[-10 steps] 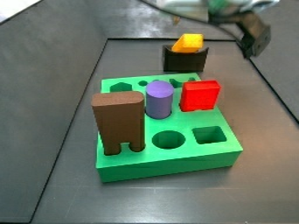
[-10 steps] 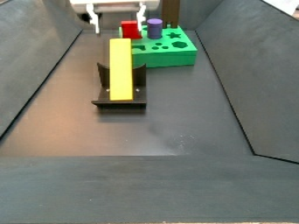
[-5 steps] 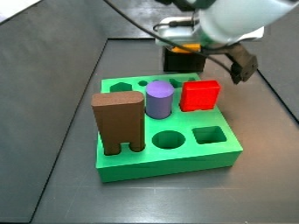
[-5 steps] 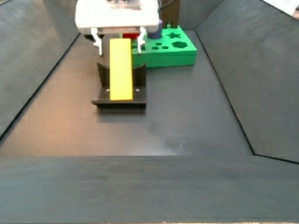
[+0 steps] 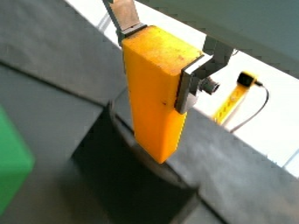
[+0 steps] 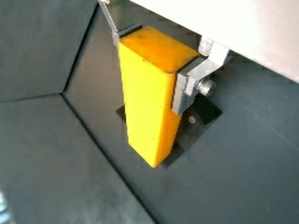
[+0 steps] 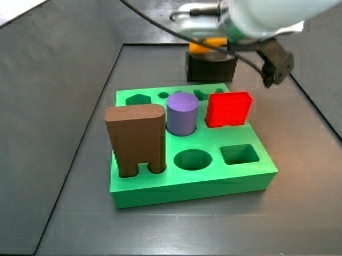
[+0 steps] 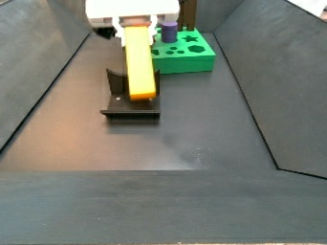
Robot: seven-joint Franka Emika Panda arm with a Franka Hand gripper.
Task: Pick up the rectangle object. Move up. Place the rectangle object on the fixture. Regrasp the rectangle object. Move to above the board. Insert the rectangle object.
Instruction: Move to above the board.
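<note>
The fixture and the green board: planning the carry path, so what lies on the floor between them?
Nothing: in a side view the floor between the fixture and the board is bare. The gripper holds the rectangle object tilted over the fixture.

Robot lab test cell, dark walled tray, fixture, green board, claw

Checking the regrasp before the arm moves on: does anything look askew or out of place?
Yes. In a side view the long yellow-orange rectangular bar hangs tilted over the dark fixture, its far end raised between the claw's fingers. On the green board, the pieces stand upright.
</note>
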